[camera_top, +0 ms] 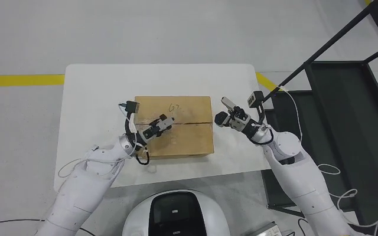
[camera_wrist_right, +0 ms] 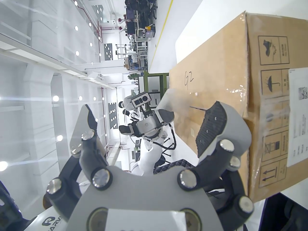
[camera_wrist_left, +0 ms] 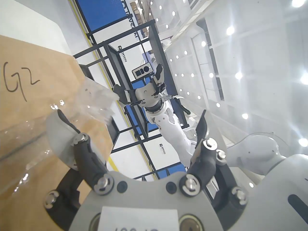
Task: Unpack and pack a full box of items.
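A closed cardboard box (camera_top: 183,138) marked "G2" stands in the middle of the white table (camera_top: 94,106), with clear tape along its top seam. My left gripper (camera_top: 160,125) hovers over the left part of the box top with its fingers open. In the left wrist view the left gripper (camera_wrist_left: 131,116) is open beside the box (camera_wrist_left: 36,68), and a loose strip of clear tape (camera_wrist_left: 96,102) stands up off the lid by one finger. My right gripper (camera_top: 227,117) hangs open just off the box's right edge. In the right wrist view the right gripper (camera_wrist_right: 151,108) is empty, next to the box (camera_wrist_right: 216,73).
A black metal rack (camera_top: 331,106) stands close to the table's right side, behind the right arm. A yellow floor line (camera_top: 29,79) runs past the table's far left. Bare table surface lies left of and behind the box.
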Action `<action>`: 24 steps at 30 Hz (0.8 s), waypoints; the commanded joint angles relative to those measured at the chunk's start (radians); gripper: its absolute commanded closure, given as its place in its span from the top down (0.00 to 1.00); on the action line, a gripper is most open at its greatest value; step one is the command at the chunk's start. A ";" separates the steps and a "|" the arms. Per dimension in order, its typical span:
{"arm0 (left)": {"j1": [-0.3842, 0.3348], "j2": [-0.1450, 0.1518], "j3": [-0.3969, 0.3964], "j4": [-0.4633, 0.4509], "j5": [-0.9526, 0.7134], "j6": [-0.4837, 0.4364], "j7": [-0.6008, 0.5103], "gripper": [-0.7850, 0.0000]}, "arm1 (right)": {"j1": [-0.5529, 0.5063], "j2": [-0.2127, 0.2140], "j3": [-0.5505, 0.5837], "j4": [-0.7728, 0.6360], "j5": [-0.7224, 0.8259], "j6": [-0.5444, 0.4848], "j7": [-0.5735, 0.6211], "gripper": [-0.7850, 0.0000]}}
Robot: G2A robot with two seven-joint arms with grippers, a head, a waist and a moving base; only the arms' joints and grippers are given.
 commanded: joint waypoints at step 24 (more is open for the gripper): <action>0.218 0.074 -0.516 -0.051 -0.366 0.038 -0.148 1.00 | 0.104 -0.032 -0.144 -0.049 -0.023 -0.088 0.064 1.00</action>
